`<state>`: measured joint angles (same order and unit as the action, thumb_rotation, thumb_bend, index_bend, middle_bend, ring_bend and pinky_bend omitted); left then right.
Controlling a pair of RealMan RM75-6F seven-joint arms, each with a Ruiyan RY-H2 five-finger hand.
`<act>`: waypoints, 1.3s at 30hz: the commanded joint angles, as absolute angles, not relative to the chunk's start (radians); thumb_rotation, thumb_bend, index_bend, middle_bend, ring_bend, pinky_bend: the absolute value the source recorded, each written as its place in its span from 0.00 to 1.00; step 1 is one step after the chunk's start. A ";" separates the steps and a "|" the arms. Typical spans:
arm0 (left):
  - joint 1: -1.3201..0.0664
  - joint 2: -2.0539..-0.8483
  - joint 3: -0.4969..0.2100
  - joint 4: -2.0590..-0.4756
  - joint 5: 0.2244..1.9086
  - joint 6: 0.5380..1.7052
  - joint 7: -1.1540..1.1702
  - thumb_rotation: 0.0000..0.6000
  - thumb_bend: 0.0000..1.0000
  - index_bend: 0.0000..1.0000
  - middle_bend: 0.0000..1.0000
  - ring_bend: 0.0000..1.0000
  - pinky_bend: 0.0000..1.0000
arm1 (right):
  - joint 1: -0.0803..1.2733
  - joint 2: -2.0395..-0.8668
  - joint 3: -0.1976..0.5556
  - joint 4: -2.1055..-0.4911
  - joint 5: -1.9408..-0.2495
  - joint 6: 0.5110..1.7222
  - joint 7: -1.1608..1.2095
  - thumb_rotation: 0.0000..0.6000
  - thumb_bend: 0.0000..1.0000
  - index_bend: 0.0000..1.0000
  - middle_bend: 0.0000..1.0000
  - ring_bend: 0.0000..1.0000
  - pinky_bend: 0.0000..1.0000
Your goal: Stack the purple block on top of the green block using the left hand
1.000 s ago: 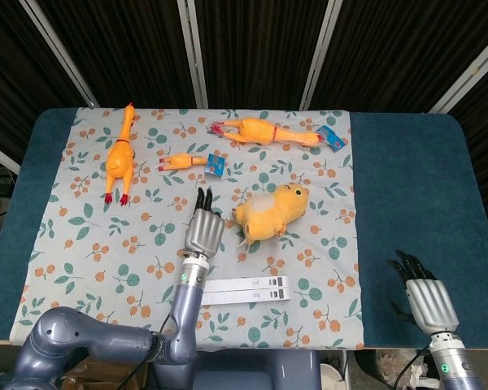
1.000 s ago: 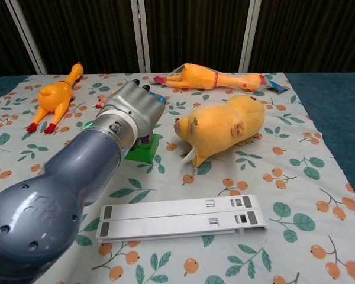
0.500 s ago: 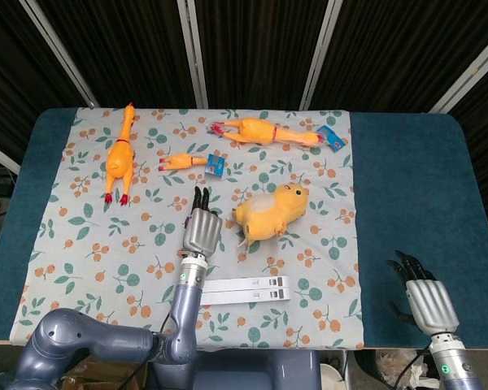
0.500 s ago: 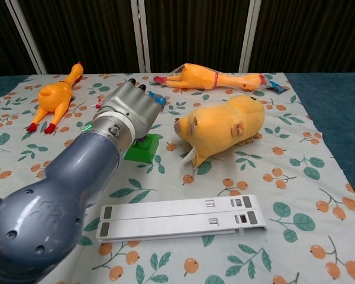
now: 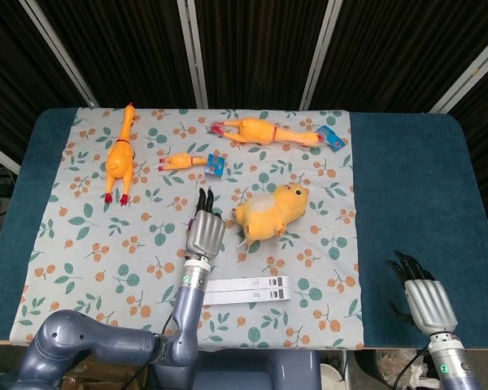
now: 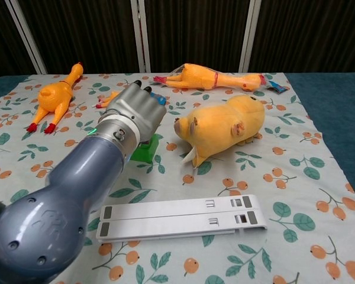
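My left hand (image 5: pixel 203 236) hovers over the middle of the floral cloth, back upward, fingers pointing away from me. In the chest view the left hand (image 6: pixel 133 115) covers most of the green block (image 6: pixel 147 152), of which only the near edge shows beneath the hand. The purple block is hidden in the chest view, and the palm side cannot be seen. My right hand (image 5: pixel 419 296) hangs off the cloth at the near right over the blue table, fingers apart and holding nothing.
A yellow squeaky animal toy (image 6: pixel 222 127) lies just right of the green block. A white folded stand (image 6: pixel 180 218) lies nearer to me. Rubber chickens (image 5: pixel 120 154) (image 5: pixel 264 132) (image 5: pixel 183 162) lie along the far side of the cloth.
The left hand has drifted slightly right over the green block. A sliver of purple seen under the hand a second ago no longer shows in the chest view. The right hand is still.
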<state>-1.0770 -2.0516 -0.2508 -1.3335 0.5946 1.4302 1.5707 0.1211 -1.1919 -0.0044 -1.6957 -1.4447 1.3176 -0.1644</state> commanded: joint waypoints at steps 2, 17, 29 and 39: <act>-1.079 -2.055 -0.252 -1.340 0.599 1.438 1.583 1.00 0.41 0.51 0.45 0.03 0.00 | 0.121 -1.191 -0.005 -1.697 -1.448 1.320 -0.162 1.00 0.29 0.18 0.08 0.09 0.27; -1.066 -2.071 -0.249 -1.306 0.600 1.428 1.596 1.00 0.40 0.51 0.45 0.03 0.00 | 0.121 -1.189 -0.007 -1.701 -1.448 1.317 -0.161 1.00 0.29 0.18 0.08 0.09 0.27; -1.051 -2.090 -0.244 -1.264 0.603 1.399 1.586 1.00 0.40 0.51 0.45 0.03 0.00 | 0.121 -1.188 -0.008 -1.699 -1.448 1.318 -0.161 1.00 0.29 0.18 0.08 0.09 0.27; -1.032 -2.101 -0.213 -1.222 0.612 1.384 1.600 1.00 0.40 0.51 0.44 0.03 0.00 | 0.121 -1.189 -0.008 -1.702 -1.449 1.319 -0.164 1.00 0.29 0.18 0.08 0.09 0.27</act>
